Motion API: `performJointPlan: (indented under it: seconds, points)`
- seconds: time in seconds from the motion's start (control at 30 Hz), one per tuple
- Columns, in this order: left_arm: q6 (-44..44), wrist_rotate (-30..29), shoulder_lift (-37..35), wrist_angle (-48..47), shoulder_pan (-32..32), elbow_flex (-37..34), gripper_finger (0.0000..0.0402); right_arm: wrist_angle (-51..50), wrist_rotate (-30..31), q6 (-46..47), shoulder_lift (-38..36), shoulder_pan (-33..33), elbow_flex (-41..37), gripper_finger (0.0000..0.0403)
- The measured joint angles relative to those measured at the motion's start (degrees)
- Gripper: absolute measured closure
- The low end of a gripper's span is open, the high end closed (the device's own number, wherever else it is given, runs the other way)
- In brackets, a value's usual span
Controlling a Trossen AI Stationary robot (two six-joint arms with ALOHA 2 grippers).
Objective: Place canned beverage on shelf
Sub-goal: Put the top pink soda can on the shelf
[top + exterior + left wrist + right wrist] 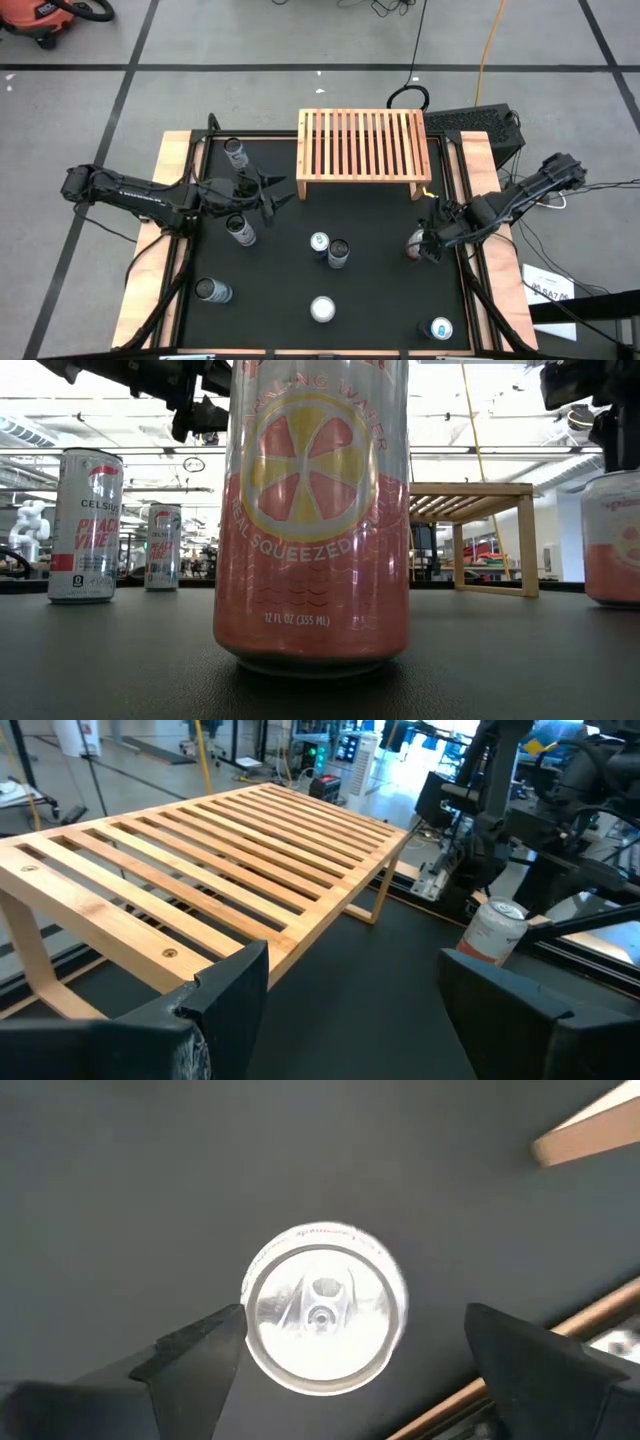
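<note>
The light-wood slatted shelf (360, 150) stands on its short legs at the far middle of the black table, and fills the left wrist view (220, 850). A pink-and-white can (414, 243) stands upright at the right side; the right wrist view shows its silver top (322, 1305). My right gripper (428, 243) is open above this can, pointing down, with its fingers (200, 1350) on either side of the top and apart from it. My left gripper (272, 196) is open and empty, left of the shelf's near left corner, pointing toward the shelf (350, 1010).
Several other cans stand upright on the table: two at the left (236, 152) (240, 231), one near left (213, 291), two in the middle (319, 243) (339, 254), one near the front (322, 309) and one near right (441, 328). Wooden rails (176, 180) edge the table.
</note>
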Motion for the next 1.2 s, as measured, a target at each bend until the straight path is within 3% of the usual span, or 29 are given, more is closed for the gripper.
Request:
performJointPlan:
  seconds: [0.13,0.47,0.77,0.93,1.2]
  points:
    - [0.0,-0.5,0.0,0.0,0.0,0.0,0.0111,-0.4,2.6,1.6,-1.5,0.0,0.0,0.0035]
    - [-1.9,-0.8,0.0,-0.5,0.0,0.0,0.0111,0.0,2.6,5.0,-5.0,2.5,0.0,0.0035]
    - [-3.0,-1.1,0.0,-1.7,0.0,0.0,0.0111,-1.2,9.3,2.7,0.0,9.2,-0.1,0.0035]
    - [-3.0,-1.1,0.0,-1.7,0.1,0.0,0.0111,-1.6,12.9,7.9,2.1,9.6,-0.1,0.0035]
    - [-3.0,-1.1,0.0,-1.7,0.1,0.0,0.0111,1.0,11.2,14.6,3.5,12.7,-0.1,0.0035]
